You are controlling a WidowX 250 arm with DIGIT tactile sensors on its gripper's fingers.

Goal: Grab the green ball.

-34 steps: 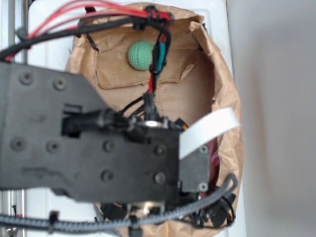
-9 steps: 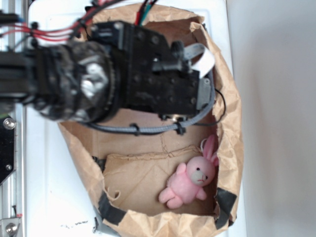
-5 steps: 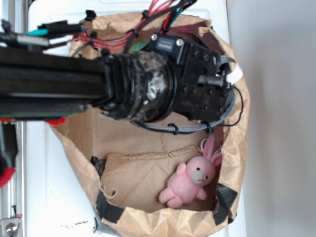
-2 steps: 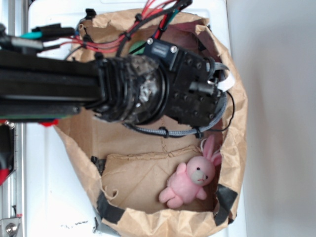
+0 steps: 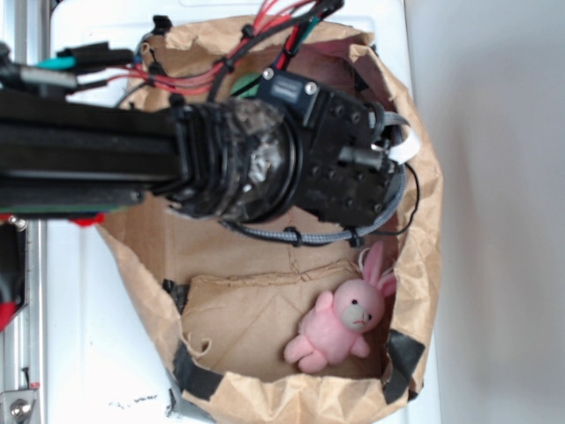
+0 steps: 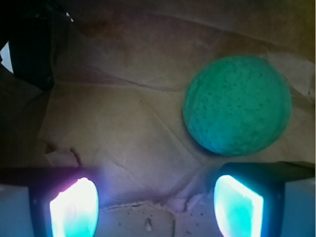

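In the wrist view the green ball (image 6: 237, 104) is a mint-green speckled sphere lying on the brown paper floor of the bag. My gripper (image 6: 156, 207) is open, and its two pads glow at the bottom of the frame. The ball sits ahead of the right fingertip (image 6: 238, 205), just beyond it and not between the pads. Nothing is held. In the exterior view my arm (image 5: 265, 163) reaches into the far end of the paper bag (image 5: 415, 265) and covers the ball and the fingers.
A pink plush bunny (image 5: 342, 322) lies at the near right of the bag floor. The crumpled bag walls rise close around the wrist. Red and black cables (image 5: 265, 26) run over the far rim. A dark patch (image 6: 27, 54) fills the wrist view's upper left.
The arm swung from the bag's near end to its far end, now covering the ball. Over the last second the wrist shifted slightly left; it has held still for 0.4 s.
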